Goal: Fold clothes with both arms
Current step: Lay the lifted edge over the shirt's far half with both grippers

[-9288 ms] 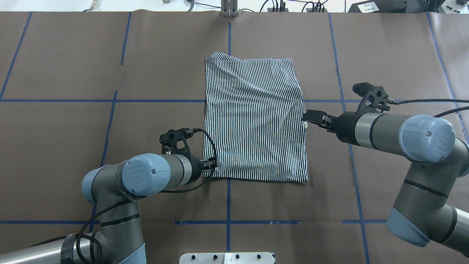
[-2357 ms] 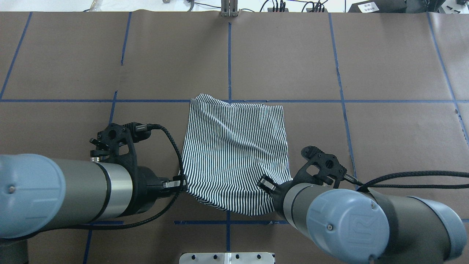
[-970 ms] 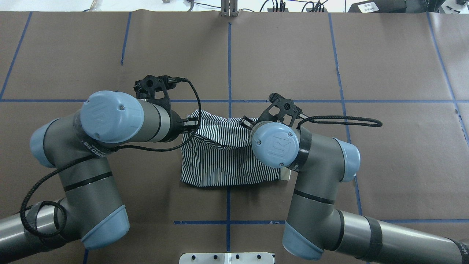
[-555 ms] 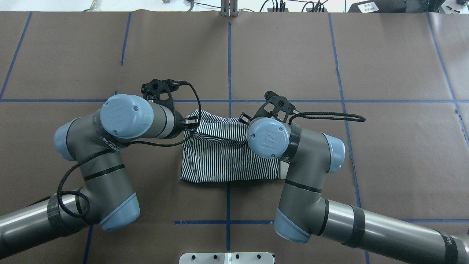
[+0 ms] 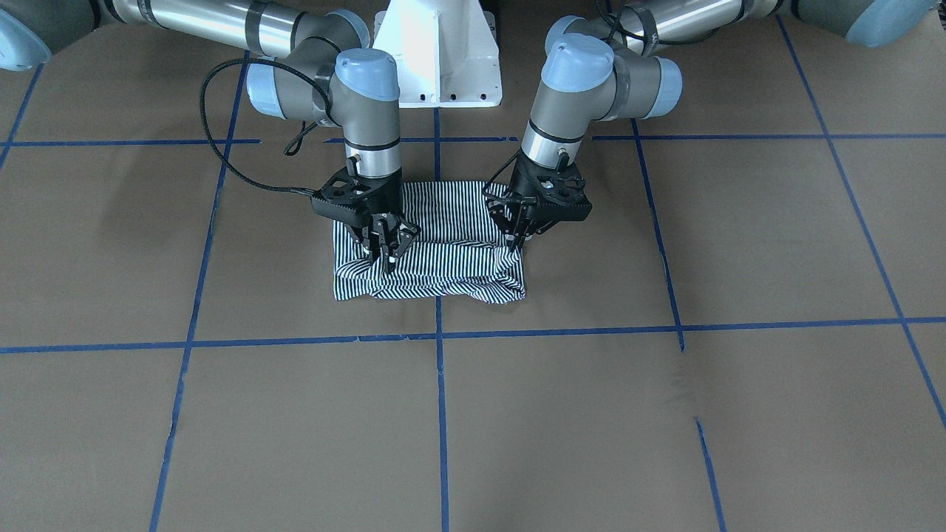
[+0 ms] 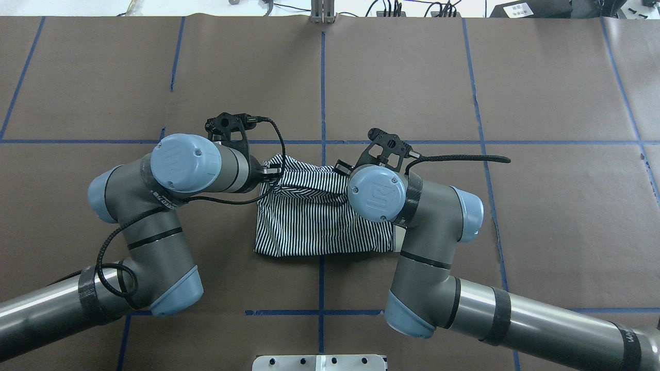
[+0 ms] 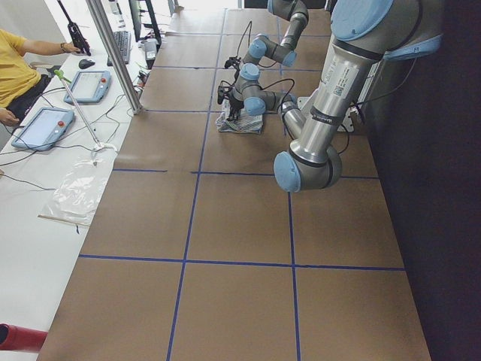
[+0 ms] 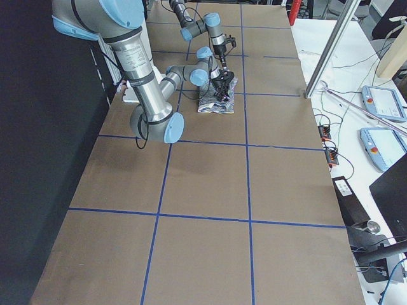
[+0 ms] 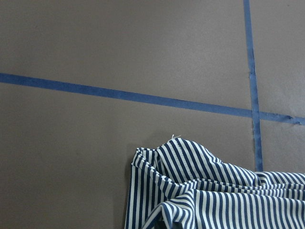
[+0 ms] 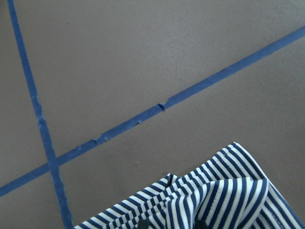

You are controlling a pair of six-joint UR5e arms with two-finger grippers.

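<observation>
Striped shirt (image 6: 314, 232) lies bunched and partly doubled over on the brown paper-covered table (image 6: 490, 216). In the overhead view it sits just at 6 o'clock from a crossing of blue tape lines (image 6: 323, 93). The left gripper (image 5: 513, 245) points down at the shirt's 10 o'clock corner, its fingers drawn narrow and pinching the striped cloth. The right gripper (image 5: 385, 255) stands at about the shirt's 1 o'clock, fingertips partly open at a raised fold. Between them the cloth wrinkles; its 6 o'clock edge rests flat on the paper.
</observation>
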